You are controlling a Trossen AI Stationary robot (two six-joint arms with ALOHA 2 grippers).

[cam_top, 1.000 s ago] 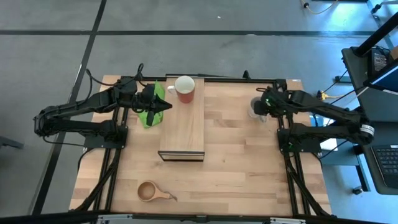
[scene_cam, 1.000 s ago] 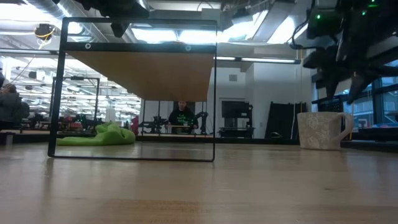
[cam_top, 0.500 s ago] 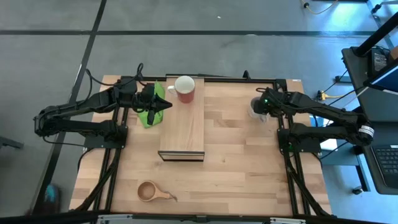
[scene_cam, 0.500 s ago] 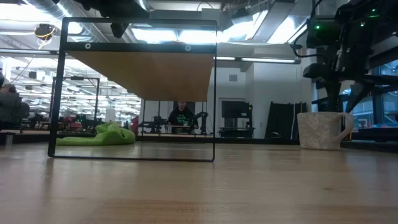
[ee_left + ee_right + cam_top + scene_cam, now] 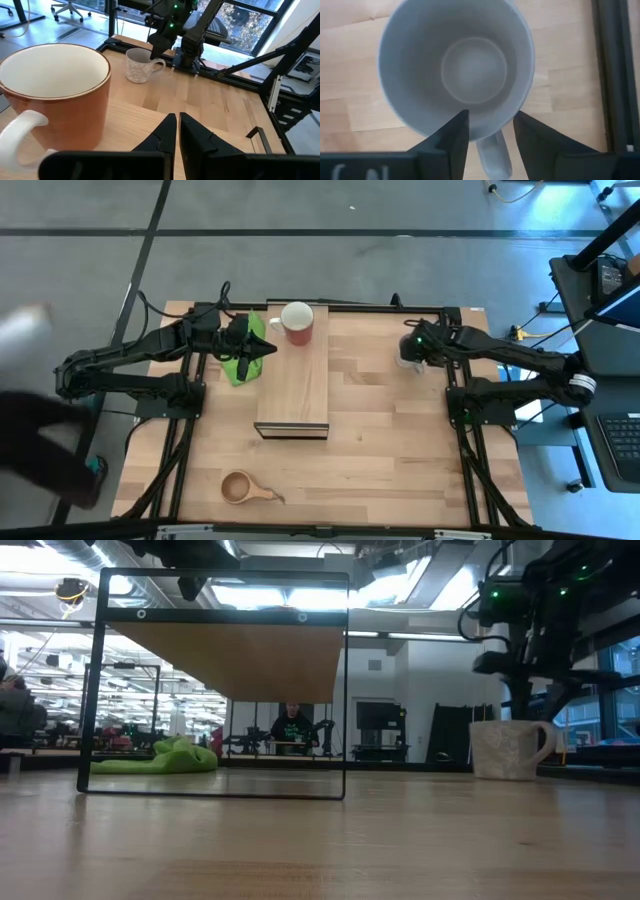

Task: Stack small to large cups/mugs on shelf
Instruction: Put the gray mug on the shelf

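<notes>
The grey mug (image 5: pixel 457 70) stands upright on the desk (image 5: pixel 380 440), straight under the right hand (image 5: pixel 487 131). That hand hangs over it from above, its two fingers (image 5: pixel 447 137) a fair way apart and set either side of the mug's rim at the handle side; the handle shows between them. Whether the fingers touch the rim I cannot tell. In the low view the mug (image 5: pixel 505 748) sits flat on the desk with the right hand (image 5: pixel 530 705) coming down into it, and from above the mug (image 5: pixel 408 352) is mostly hidden under the right hand (image 5: pixel 414 350).

The red mug (image 5: pixel 298 323) stands upright on the far end of the shelf (image 5: pixel 293 390), just beside the left hand (image 5: pixel 262 352), its white handle turned toward that hand. The left hand (image 5: pixel 174 131) hovers at the shelf's edge with its fingers drawn together on nothing, the red mug (image 5: pixel 55 95) close by it and the grey mug (image 5: pixel 141 65) well beyond, under the other arm. A green cloth (image 5: pixel 240 352) lies bunched beneath the left hand.

The wooden cup (image 5: pixel 240 487) lies on the near part of the desk, well apart from both hands and from the shelf, its stub handle pointing toward the right arm's side.

Beside the desk, past the left arm, a blurred person (image 5: pixel 40 440) shows on the floor.
</notes>
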